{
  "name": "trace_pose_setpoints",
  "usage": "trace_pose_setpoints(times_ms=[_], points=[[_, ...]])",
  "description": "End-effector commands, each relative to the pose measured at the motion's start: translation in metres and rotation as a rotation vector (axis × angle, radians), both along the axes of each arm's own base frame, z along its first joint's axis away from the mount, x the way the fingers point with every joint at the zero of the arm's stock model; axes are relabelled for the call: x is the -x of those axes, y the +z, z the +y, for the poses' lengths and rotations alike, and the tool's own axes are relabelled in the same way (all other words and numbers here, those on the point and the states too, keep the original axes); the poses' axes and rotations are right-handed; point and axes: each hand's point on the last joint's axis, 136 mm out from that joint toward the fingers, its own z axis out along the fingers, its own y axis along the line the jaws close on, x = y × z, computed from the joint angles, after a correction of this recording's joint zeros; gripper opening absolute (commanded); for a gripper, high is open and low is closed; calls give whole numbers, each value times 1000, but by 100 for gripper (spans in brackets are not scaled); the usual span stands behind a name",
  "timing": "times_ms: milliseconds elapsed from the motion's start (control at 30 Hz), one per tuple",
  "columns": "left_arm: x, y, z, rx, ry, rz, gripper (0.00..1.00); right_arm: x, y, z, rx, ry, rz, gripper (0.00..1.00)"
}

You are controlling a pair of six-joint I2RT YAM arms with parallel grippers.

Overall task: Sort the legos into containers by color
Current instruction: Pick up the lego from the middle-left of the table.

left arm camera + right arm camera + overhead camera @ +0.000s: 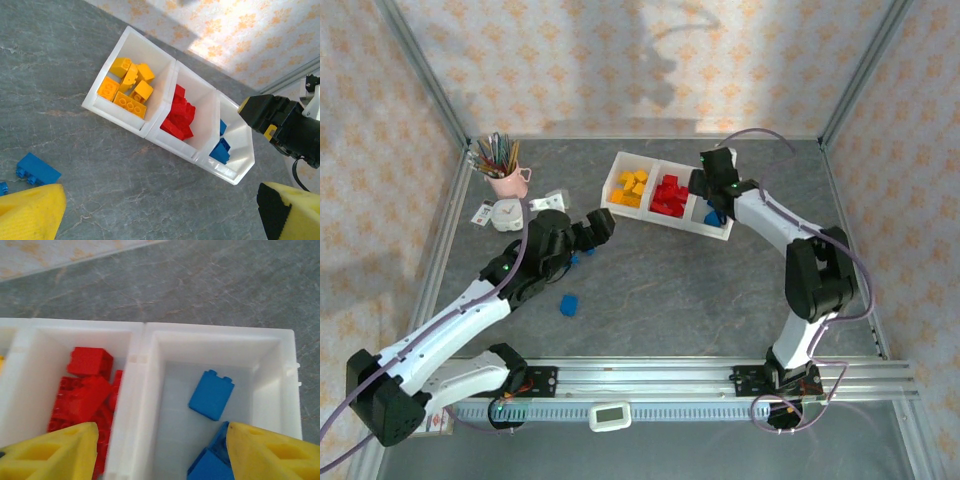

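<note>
jaws of the right gripper stand parted over the blue bin of the container tray, positioned for a drop; blue legos lie inside. left gripper wide open, empty, near the tray's yellow end; loose blue lego well apart from the tray.

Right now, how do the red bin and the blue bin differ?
The red bin is the middle one of the three; the blue bin is an end one. The red bin holds a heaped pile of red legos; the blue bin holds only a few blue legos, with bare floor showing. Both are square, white and joined.
</note>
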Motion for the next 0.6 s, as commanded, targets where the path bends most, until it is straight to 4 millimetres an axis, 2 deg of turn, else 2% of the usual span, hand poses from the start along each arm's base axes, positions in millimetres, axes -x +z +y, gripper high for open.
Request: trace_pose_setpoints(times_ms=[0, 133, 267, 567], points=[[5, 9, 16, -24, 46, -22, 99, 20, 21, 30, 6, 72, -30, 70], [17, 5, 33, -28, 95, -12, 99, 44, 12, 76, -18, 196, -5, 72], [32, -5, 49, -24, 145, 9, 99, 77, 0, 139, -21, 391, 9, 75], [62, -23, 86, -24, 264, 58, 99, 127, -39, 243, 25, 672, 45, 79]])
